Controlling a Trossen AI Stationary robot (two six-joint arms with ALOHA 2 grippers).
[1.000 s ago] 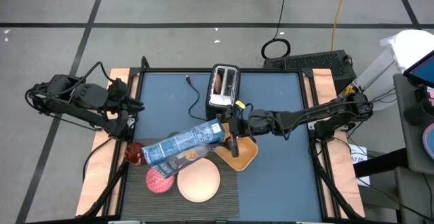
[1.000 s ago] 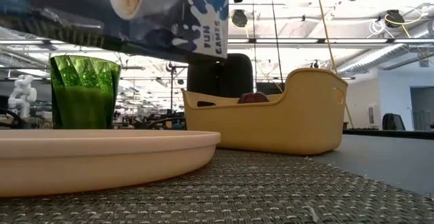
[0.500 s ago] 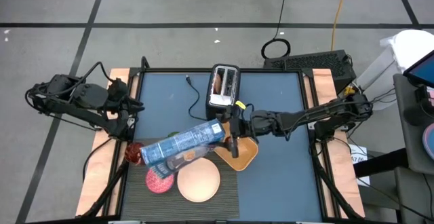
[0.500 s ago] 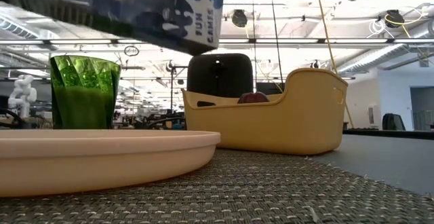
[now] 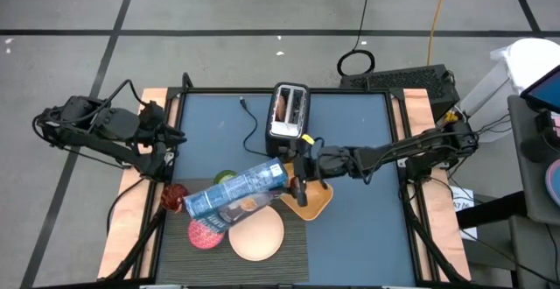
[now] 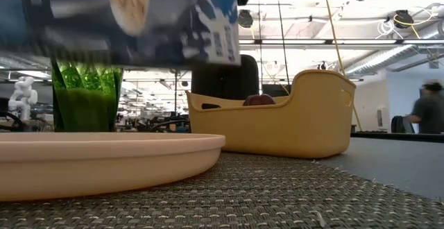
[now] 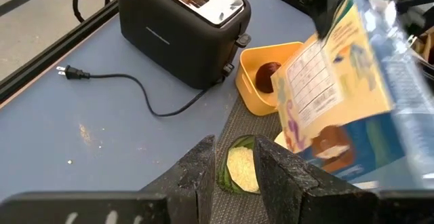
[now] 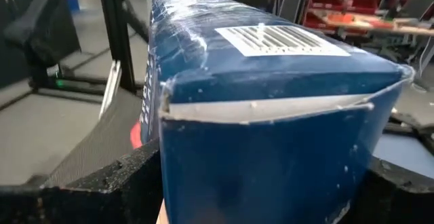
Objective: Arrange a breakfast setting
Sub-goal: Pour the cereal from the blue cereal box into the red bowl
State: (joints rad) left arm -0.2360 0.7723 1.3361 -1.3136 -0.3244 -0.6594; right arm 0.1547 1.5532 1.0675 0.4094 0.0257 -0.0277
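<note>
Right claw [image 5: 294, 168] closed on the end of the blue cereal box [image 5: 232, 190], fingers pressed to both sides; box held off the bench [image 5: 350, 131], tilted, stretching left over the placemat [image 5: 293, 245] and the things on it. Left claw [image 5: 172, 140] waits at the left edge of the bench, fingers a little apart, holding nothing. Placemat lies at the near edge, centre-left. On it: pale plate [image 5: 256, 234] nearest, partly under the box; pink ribbed bowl [image 5: 206, 234] just left of the plate; red glass [image 5: 171, 196] at the placemat's far-left corner beside the box's left end; green cup [image 5: 225, 178] peeking out on the far side of the box, something pale yellow inside it in the left wrist view. Yellow tub [image 5: 308, 198] right of the plate, half on the placemat, under the right claw, dark round thing inside. Toaster [image 5: 289, 110] at far centre, toast [image 5: 281, 105] in a slot, cord [image 5: 251, 124] lying to its left. Spoon can't be made out. Blurred person [image 6: 427, 108] in the room behind, low view.
</note>
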